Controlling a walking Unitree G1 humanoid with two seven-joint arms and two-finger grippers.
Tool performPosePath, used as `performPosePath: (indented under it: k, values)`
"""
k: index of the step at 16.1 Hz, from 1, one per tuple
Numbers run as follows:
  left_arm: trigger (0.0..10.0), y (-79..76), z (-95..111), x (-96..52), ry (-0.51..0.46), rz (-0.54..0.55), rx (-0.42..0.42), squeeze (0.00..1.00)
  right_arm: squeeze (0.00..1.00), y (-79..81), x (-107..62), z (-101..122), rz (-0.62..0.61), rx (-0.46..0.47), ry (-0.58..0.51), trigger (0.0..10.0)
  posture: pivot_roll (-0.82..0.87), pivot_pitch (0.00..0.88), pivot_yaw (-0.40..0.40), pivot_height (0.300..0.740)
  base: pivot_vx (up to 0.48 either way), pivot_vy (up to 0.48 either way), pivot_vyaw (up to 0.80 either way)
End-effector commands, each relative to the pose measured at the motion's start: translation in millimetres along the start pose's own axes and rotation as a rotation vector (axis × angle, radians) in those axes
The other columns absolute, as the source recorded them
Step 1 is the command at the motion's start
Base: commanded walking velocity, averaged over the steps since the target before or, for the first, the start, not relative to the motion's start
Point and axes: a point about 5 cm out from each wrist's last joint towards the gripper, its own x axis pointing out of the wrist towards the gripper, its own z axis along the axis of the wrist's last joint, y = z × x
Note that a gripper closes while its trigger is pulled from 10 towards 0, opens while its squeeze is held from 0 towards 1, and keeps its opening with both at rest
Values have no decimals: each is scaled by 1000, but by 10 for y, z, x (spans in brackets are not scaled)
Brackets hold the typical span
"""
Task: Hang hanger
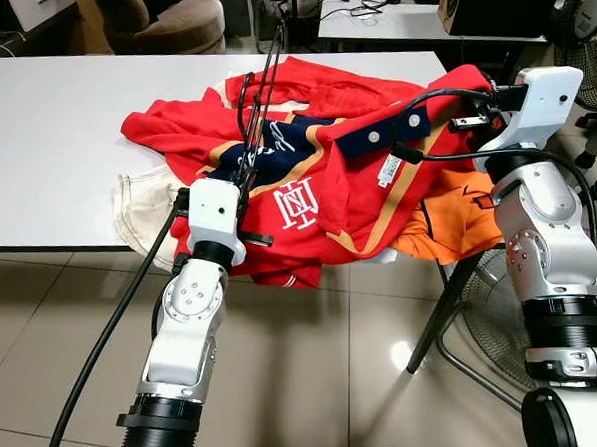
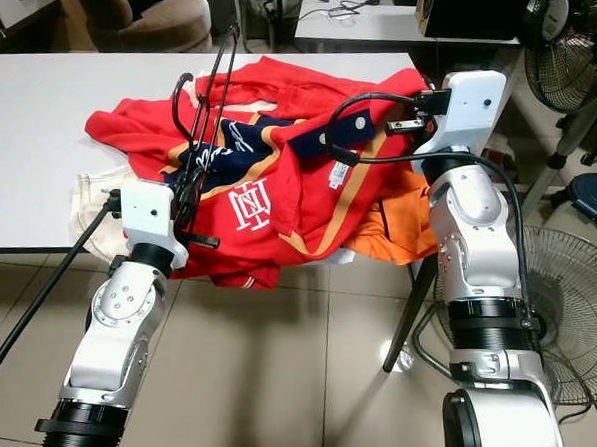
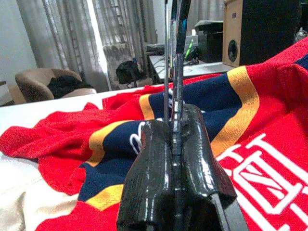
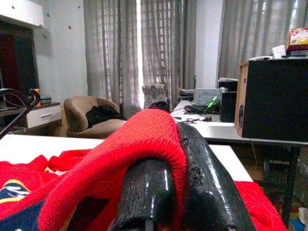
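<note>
Left gripper [image 3: 175, 144] was clamped shut on the thin black hanger [image 1: 257, 105], which I saw rising straight out from between its fingers, above the red jacket [image 1: 306, 183] heaped on the white table [image 1: 54, 146]. From the head camera, the hanger's long axis ran up and away from the gripper toward the table's far edge, its wires close together, a curved part at its left. Right gripper [image 4: 175, 183] was pinched on a fold of the jacket at the table's right end.
</note>
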Motion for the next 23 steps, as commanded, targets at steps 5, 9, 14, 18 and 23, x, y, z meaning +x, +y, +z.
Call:
performPosePath:
  k: [5,9,14,18,23]
  values:
    - [10000,-11,25,3,-15,6,19,0,0,-94,-17,11,-36,15,-9,0,-92,0,-11,740,0,0,0]
    - [10000,-14,32,-4,-23,6,23,0,0,-98,-20,-4,-36,15,-2,0,-92,3,-15,740,0,0,0]
    - [10000,-39,17,-7,-19,-3,29,0,0,-112,-42,-43,-42,14,12,0,-95,3,-12,740,-200,0,0]
    - [10000,-44,17,-4,-19,-8,29,0,0,-119,-53,-55,-47,14,16,0,-95,3,-12,740,-256,0,0]
    - [10000,-60,13,-6,-19,-13,30,0,0,-127,-64,-60,-48,10,18,0,-100,6,-10,740,-255,0,0]
